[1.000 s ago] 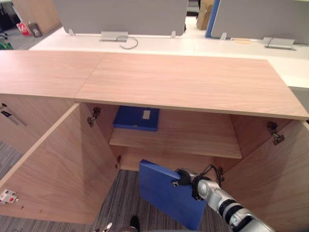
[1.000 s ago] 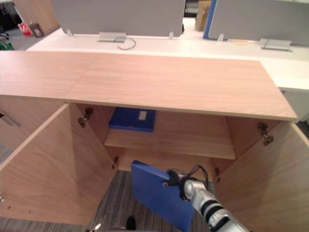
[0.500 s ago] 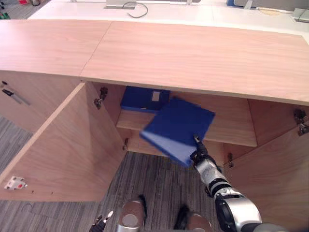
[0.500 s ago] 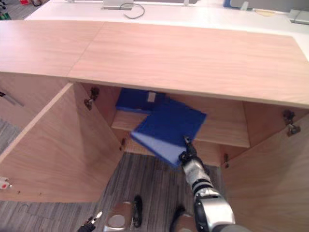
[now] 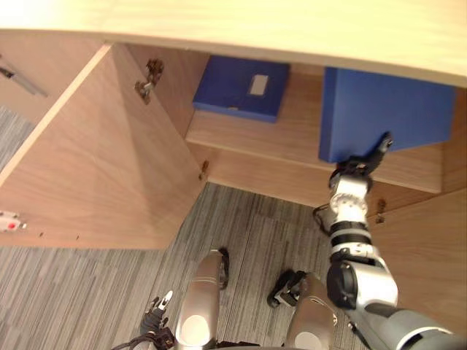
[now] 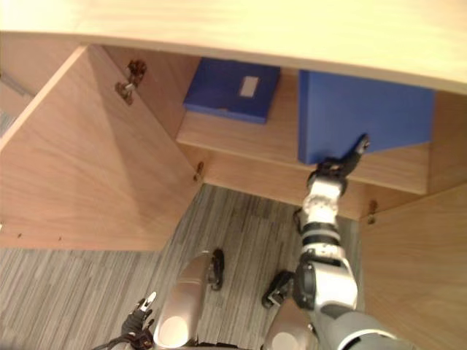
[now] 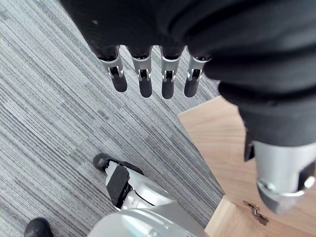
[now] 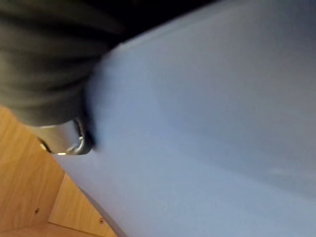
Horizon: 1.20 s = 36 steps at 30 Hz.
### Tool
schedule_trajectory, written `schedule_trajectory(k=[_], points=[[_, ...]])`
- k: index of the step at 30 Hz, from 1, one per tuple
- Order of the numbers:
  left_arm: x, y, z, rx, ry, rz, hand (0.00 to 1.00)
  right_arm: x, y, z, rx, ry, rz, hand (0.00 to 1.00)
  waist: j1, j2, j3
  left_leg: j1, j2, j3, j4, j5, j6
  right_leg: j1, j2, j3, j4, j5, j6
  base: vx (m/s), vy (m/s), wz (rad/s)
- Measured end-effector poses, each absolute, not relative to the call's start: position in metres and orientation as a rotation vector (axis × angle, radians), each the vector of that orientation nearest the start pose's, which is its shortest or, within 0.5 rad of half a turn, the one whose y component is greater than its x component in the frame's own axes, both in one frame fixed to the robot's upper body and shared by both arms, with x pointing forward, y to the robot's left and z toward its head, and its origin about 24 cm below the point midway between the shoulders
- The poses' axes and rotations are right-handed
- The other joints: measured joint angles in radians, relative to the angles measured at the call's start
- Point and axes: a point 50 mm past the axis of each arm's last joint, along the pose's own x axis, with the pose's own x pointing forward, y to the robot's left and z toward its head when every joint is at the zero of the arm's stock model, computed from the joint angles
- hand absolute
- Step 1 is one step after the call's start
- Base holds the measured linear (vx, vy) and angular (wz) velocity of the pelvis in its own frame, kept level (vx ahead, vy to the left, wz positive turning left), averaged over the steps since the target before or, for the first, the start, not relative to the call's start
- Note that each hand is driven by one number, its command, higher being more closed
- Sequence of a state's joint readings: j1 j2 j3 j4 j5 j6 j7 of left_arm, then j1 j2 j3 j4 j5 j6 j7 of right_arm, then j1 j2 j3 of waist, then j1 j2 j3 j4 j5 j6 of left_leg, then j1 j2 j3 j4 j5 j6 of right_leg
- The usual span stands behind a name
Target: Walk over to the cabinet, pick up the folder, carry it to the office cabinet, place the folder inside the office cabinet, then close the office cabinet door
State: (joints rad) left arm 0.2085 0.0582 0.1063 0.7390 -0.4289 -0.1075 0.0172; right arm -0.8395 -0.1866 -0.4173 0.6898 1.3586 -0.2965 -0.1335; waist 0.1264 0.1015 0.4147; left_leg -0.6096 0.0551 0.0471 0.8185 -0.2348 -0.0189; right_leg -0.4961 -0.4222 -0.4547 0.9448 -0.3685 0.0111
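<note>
At upper right, the right hand is pinching the lower edge of the folder over the cabinet shelf. It should be pushing the folder fully in before letting go. The left hand is hanging relaxed.

An office is indicated: a low cabinet of pale wood is seen with its door swung open, a blue folder is laid flat on its shelf, a second blue folder is seen near it, and the floor is covered in grey striped carpet.
</note>
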Motion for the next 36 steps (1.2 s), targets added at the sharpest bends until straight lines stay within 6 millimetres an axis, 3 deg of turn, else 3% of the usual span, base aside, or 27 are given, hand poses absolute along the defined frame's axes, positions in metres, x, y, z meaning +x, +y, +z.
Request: schedule_trajectory(k=[1,3,4,5,10,16,22,28,29,36], points=[[0.113,0.201,-0.133,-0.354,0.778,0.400,0.00,0.379,-0.250,0.160,1.459,-0.453,-0.394,1.00,0.000,0.005,0.002,-0.014,-0.012,-0.003,0.004,0.004,0.002,-0.013,-0.016,-0.003,0.015,-0.006,0.000,-0.08,0.032,0.53],[0.118,0.197,-0.130,-0.345,0.763,0.367,0.00,0.385,-0.270,0.201,1.482,-0.527,-0.384,1.00,-0.001,0.031,0.019,-0.066,-0.052,-0.010,0.016,0.029,0.005,-0.061,-0.070,-0.006,0.066,-0.021,0.001,-0.08,0.031,0.50],[0.119,0.196,-0.130,-0.342,0.761,0.356,0.00,0.385,-0.275,0.211,1.465,-0.541,-0.383,1.00,-0.001,0.040,0.020,-0.083,-0.058,-0.014,0.025,0.031,0.005,-0.076,-0.079,-0.005,0.080,-0.024,0.004,-0.09,0.029,0.57],[0.120,0.195,-0.129,-0.332,0.758,0.337,0.00,0.386,-0.288,0.239,1.383,-0.568,-0.369,1.00,-0.001,0.047,0.024,-0.129,-0.089,-0.021,0.062,0.030,0.006,-0.118,-0.123,0.000,0.143,-0.052,0.007,-0.07,0.015,0.47],[0.121,0.194,-0.128,-0.303,0.766,0.300,0.00,0.384,-0.298,0.305,1.115,-0.595,-0.294,1.00,0.000,0.057,0.038,-0.217,-0.143,-0.018,0.120,0.027,0.002,-0.225,-0.202,0.045,0.269,-0.108,0.007,-0.05,-0.028,0.33],[0.119,0.191,-0.130,-0.254,0.794,0.272,0.00,0.375,-0.312,0.326,1.022,-0.645,-0.372,1.00,-0.017,0.081,0.051,-0.282,-0.192,-0.002,0.130,0.043,-0.008,-0.335,-0.281,0.094,0.374,-0.162,0.005,-0.02,-0.101,0.25],[0.112,0.191,-0.137,-0.223,0.848,0.293,0.00,0.367,-0.322,0.338,1.035,-0.676,-0.452,1.00,-0.026,0.089,0.059,-0.337,-0.209,-0.006,0.125,0.080,-0.043,-0.414,-0.313,0.109,0.437,-0.193,-0.031,-0.01,-0.150,0.19],[0.102,0.188,-0.145,-0.229,0.902,0.344,0.00,0.361,-0.329,0.345,1.062,-0.709,-0.506,1.00,-0.029,0.091,0.060,-0.346,-0.206,-0.007,0.083,0.112,-0.044,-0.434,-0.313,0.104,0.437,-0.194,-0.033,-0.01,-0.129,0.11],[0.102,0.188,-0.145,-0.227,0.903,0.346,0.00,0.359,-0.331,0.346,1.072,-0.716,-0.511,0.00,-0.030,0.091,0.060,-0.346,-0.206,-0.008,0.074,0.119,-0.045,-0.434,-0.313,0.101,0.434,-0.194,-0.033,0.00,-0.111,0.10],[0.101,0.188,-0.145,-0.252,0.904,0.390,0.00,0.354,-0.336,0.351,1.133,-0.746,-0.548,0.00,-0.034,0.091,0.060,-0.316,-0.206,-0.005,-0.024,0.183,-0.060,-0.429,-0.309,0.083,0.393,-0.178,-0.050,0.01,-0.103,0.05]])
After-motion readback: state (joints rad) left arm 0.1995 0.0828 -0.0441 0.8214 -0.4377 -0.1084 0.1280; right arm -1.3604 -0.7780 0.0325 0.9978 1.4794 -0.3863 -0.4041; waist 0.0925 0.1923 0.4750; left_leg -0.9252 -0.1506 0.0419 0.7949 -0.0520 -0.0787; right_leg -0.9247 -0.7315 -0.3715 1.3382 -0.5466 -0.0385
